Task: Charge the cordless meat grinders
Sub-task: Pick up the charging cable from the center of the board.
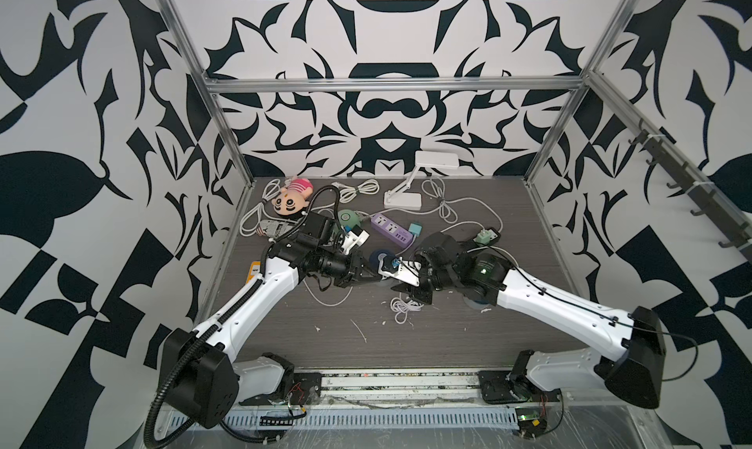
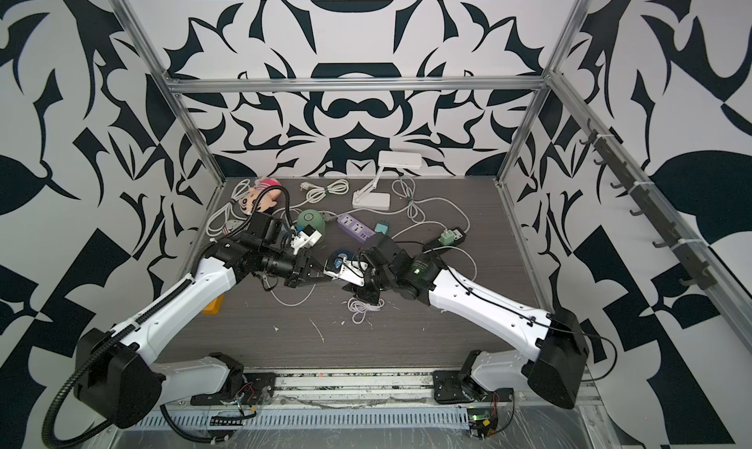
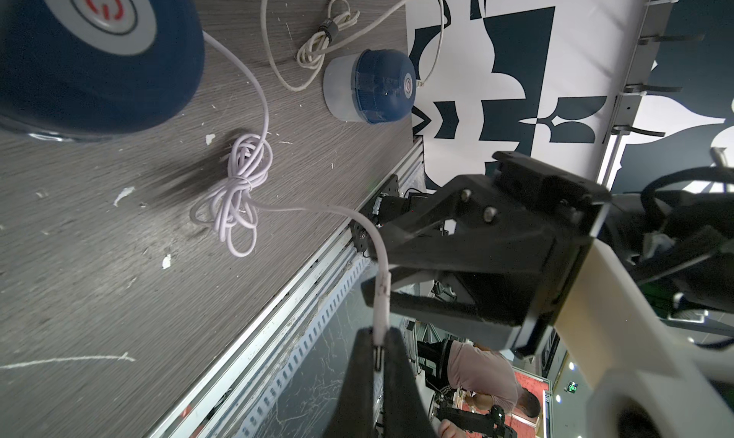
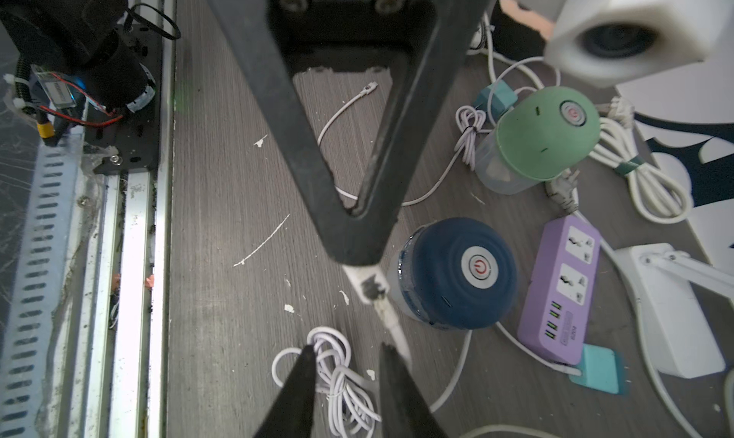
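Pinching the plug (image 3: pixel 382 297), left claw (image 3: pixel 377 340) must seat it in the twelve-o'clock navy grinder (image 1: pixel 376 256); right claw (image 4: pixel 347 350) half-open, empty.

Power strip (image 1: pixel 392 228) lies behind central meat grinder (image 1: pixel 376 259)

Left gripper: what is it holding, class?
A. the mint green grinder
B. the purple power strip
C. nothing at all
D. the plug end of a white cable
D: in the left wrist view the left gripper is shut on the plug end of the white cable, whose length runs back to a bundle on the table.
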`<state>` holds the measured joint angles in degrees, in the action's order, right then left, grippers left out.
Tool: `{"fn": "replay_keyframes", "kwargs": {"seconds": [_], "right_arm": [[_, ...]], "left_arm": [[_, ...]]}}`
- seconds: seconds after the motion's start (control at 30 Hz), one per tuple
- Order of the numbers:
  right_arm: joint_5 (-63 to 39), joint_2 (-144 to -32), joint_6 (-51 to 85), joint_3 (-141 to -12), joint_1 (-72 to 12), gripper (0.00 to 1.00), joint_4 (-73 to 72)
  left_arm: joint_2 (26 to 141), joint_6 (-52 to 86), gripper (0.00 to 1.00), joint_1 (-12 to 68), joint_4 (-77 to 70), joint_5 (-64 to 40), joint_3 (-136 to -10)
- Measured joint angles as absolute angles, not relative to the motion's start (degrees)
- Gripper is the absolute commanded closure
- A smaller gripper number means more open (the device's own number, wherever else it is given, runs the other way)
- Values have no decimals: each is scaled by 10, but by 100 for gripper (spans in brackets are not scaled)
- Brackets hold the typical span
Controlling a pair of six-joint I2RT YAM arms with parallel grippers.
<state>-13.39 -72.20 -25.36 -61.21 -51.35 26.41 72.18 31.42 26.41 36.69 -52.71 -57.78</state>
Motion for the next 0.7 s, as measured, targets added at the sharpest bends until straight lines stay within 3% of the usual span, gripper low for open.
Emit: {"fn": "replay_keyframes", "kwargs": {"seconds": [0.23, 0.5, 0.7], "right_arm": [[-109, -686, -263, -603, -514, 57, 263], [-112, -755, -276, -628, -515, 58, 271], [-119, -773, -285, -652, -516, 70, 274]], "left_arm": [[722, 310, 100, 264, 375, -527, -578], [722, 300, 100, 264, 391, -527, -578], [722, 293, 100, 264, 400, -527, -578]]}}
